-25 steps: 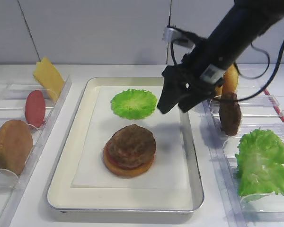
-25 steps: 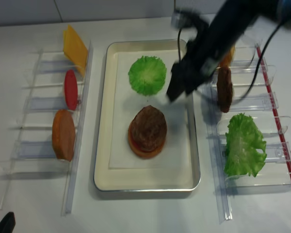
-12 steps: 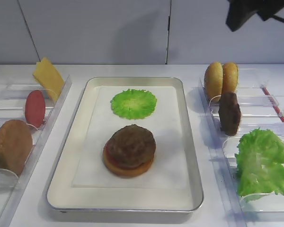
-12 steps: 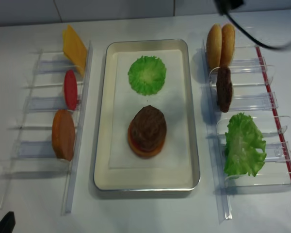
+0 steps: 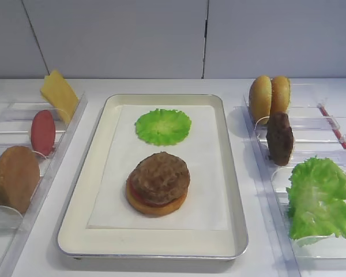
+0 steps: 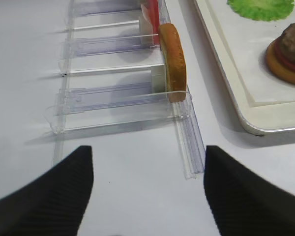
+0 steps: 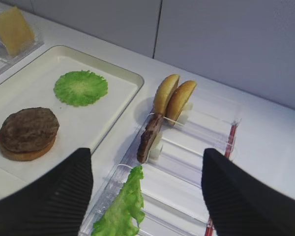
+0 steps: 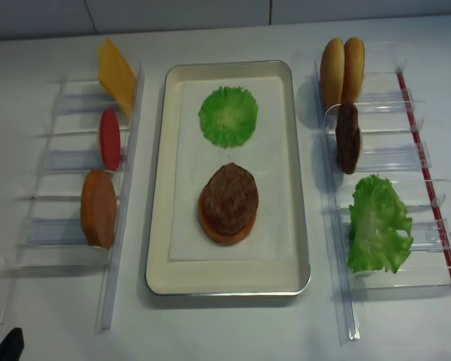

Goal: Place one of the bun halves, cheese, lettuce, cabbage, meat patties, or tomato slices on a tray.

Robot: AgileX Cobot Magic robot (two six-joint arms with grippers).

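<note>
- My right gripper (image 7: 146, 189) spread, empty, above right rack.
- Spare meat patty (image 7: 150, 136) on edge well ahead-below, long axis pointing away; right arm nearer.
- Tray (image 5: 86, 173) lies left.
- Left gripper (image 6: 148, 184) spread, empty.

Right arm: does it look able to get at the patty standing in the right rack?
Probably yes. The patty stands upright with its top edge exposed, well ahead of and below the open right pincer; the buns behind it stand close.
</note>
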